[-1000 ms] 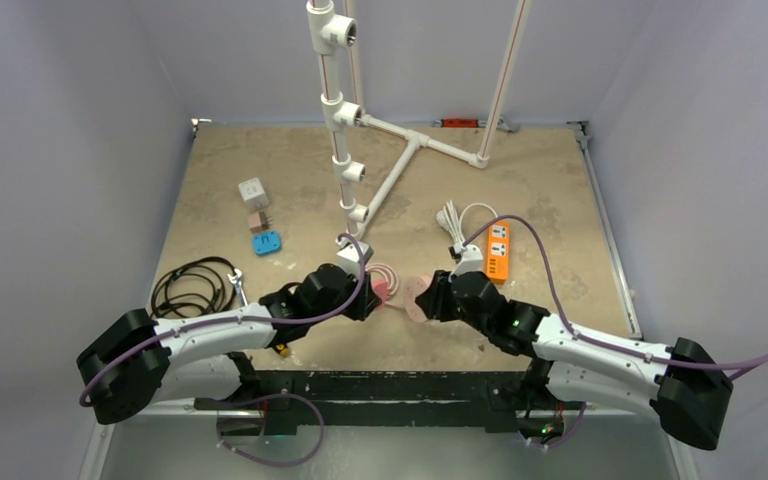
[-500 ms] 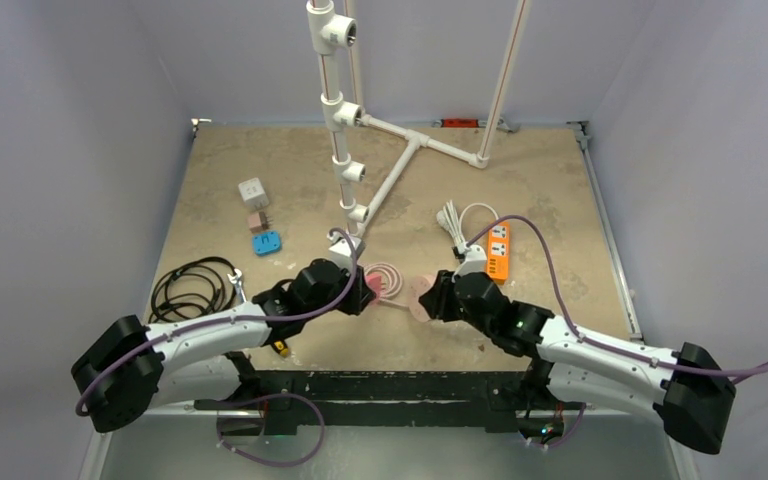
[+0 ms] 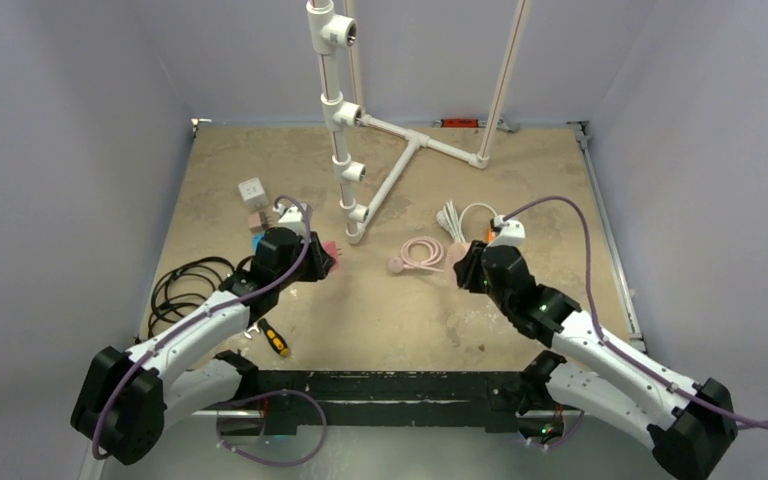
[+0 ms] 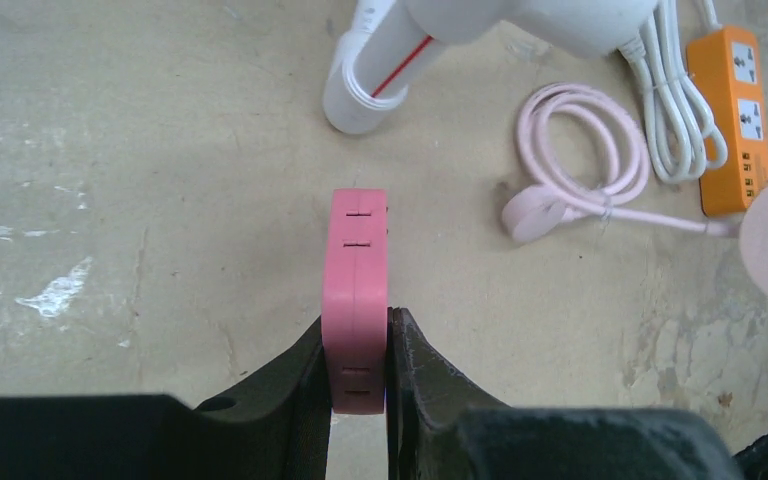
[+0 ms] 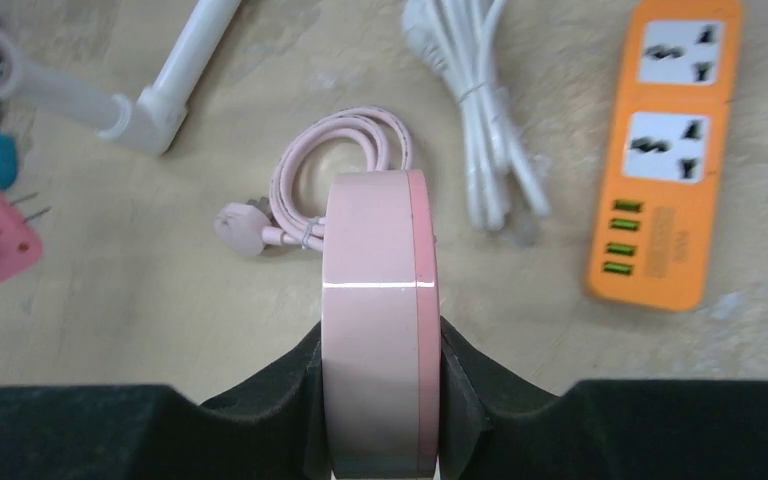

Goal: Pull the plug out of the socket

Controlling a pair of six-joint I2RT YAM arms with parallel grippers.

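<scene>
From above, our left gripper (image 3: 312,257) and right gripper (image 3: 463,270) sit well apart, pink cable (image 3: 422,250) between. Left wrist: jaws clamped on the plug (image 4: 357,290), near end only, so it may slip. Right wrist: jaws clamped on the socket (image 5: 378,320); its cable could snag.

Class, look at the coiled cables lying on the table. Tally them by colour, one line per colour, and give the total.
Pink cable: 1
White cable: 1
Black cable: 1
Total: 3
</scene>
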